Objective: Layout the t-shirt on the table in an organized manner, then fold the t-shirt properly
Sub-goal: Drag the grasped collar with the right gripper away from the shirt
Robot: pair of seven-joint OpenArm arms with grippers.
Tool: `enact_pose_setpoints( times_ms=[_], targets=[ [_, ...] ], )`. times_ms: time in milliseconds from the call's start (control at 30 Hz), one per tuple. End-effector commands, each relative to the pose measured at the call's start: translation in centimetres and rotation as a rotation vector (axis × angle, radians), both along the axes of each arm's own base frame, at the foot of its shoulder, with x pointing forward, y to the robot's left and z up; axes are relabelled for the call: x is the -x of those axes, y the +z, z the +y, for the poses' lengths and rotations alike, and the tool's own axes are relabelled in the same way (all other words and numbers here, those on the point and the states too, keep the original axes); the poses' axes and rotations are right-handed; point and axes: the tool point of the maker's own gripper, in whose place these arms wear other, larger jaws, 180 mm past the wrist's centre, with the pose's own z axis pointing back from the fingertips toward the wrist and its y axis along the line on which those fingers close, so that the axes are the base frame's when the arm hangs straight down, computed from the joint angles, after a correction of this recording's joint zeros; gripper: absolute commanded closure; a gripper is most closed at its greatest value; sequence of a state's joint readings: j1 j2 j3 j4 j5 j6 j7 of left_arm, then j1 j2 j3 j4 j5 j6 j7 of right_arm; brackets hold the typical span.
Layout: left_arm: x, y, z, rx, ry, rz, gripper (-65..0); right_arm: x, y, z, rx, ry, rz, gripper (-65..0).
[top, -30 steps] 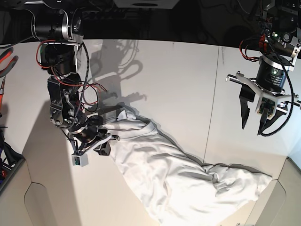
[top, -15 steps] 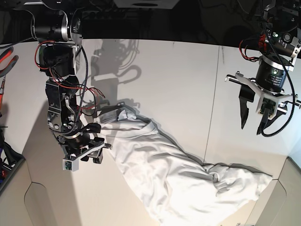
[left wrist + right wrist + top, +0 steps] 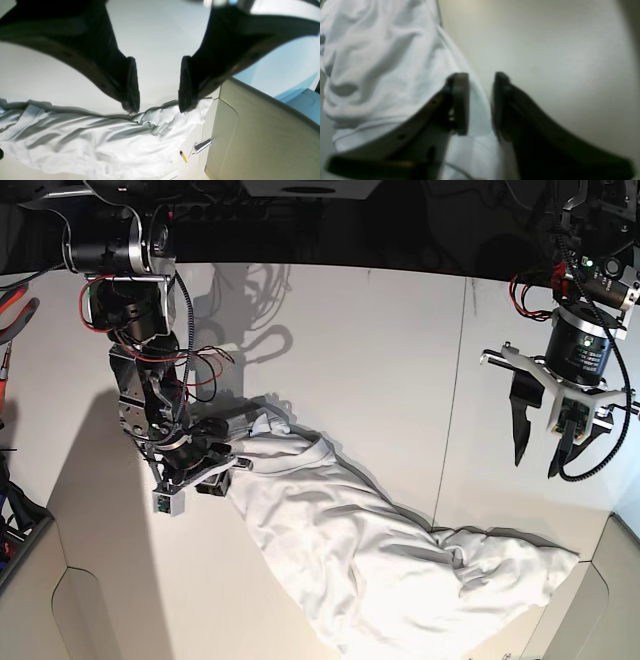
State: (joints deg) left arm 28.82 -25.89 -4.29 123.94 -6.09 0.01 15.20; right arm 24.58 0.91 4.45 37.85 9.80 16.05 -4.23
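The white t-shirt (image 3: 380,550) lies bunched in a long wrinkled band on the table (image 3: 380,350), running from centre left to the front right corner. My right gripper (image 3: 225,473) sits low at the shirt's left end. In the right wrist view its fingers (image 3: 460,100) stand a little apart, with the shirt's (image 3: 382,62) edge running under the gap of the gripper (image 3: 478,77). My left gripper (image 3: 536,466) hangs open and empty above the table at the right. In the left wrist view it (image 3: 157,107) is high over the shirt's (image 3: 100,140) right end.
A thin dark seam (image 3: 455,380) crosses the table at the right. Beige panels (image 3: 600,610) border the front corners, one showing in the left wrist view (image 3: 262,140). A small yellow pen (image 3: 183,156) and a metal clip (image 3: 201,146) lie near the shirt's end. Red-handled pliers (image 3: 15,305) hang at the left edge.
My right gripper swung out to the lower left, then came back up and right to the shirt's left end; the shirt's edge stayed where it was. My left gripper barely moved.
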Motion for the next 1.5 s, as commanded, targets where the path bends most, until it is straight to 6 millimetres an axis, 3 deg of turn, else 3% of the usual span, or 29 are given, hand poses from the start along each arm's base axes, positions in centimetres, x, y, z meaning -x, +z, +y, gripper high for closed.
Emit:
enact_pose_setpoints(
  times_ms=[0,33,167,300,467,667,1000,1100,1200,1300,1467],
  targets=[
    [-0.2,1.1,0.1,-0.009,-0.004,-0.041,-29.2,-0.2,0.2,0.7,0.001,0.027,0.013,-3.6],
    [-0.2,1.1,0.1,-0.009,-0.004,-0.040,-29.2,-0.1,0.2,0.9,0.003,0.034,0.012,0.0],
    [-0.2,1.1,0.1,-0.010,-0.004,-0.040,-29.2,-0.9,1.6,1.5,-0.012,0.063,-0.035,0.0],
    [-0.2,1.1,0.1,-0.009,-0.004,-0.040,-29.2,-2.0,5.3,3.1,-0.037,0.167,-0.125,0.0],
    [-0.2,1.1,0.1,-0.009,-0.004,-0.039,-29.2,-1.4,9.6,4.7,-0.042,0.294,-0.191,0.0],
    [-0.2,1.1,0.1,-0.010,-0.004,-0.040,-29.2,2.8,11.6,5.7,-0.027,0.442,-0.188,0.0],
    [-0.2,1.1,0.1,-0.010,-0.004,-0.040,-29.2,13.9,10.2,6.2,0.145,0.731,-0.098,0.0],
    [-0.2,1.1,0.1,-0.010,-0.004,-0.040,-29.2,16.0,8.5,4.5,0.237,0.772,-0.033,0.0],
    [-0.2,1.1,0.1,-0.010,-0.004,-0.041,-29.2,16.5,6.7,0.7,0.411,0.787,0.023,0.0],
    [-0.2,1.2,0.1,-0.010,-0.004,-0.043,-29.2,15.4,6.4,-3.9,0.573,0.736,0.055,0.0],
    [-0.3,1.3,0.1,-0.009,-0.004,-0.045,-29.2,12.3,9.0,-11.0,0.668,0.504,0.044,0.0]
  ],
)
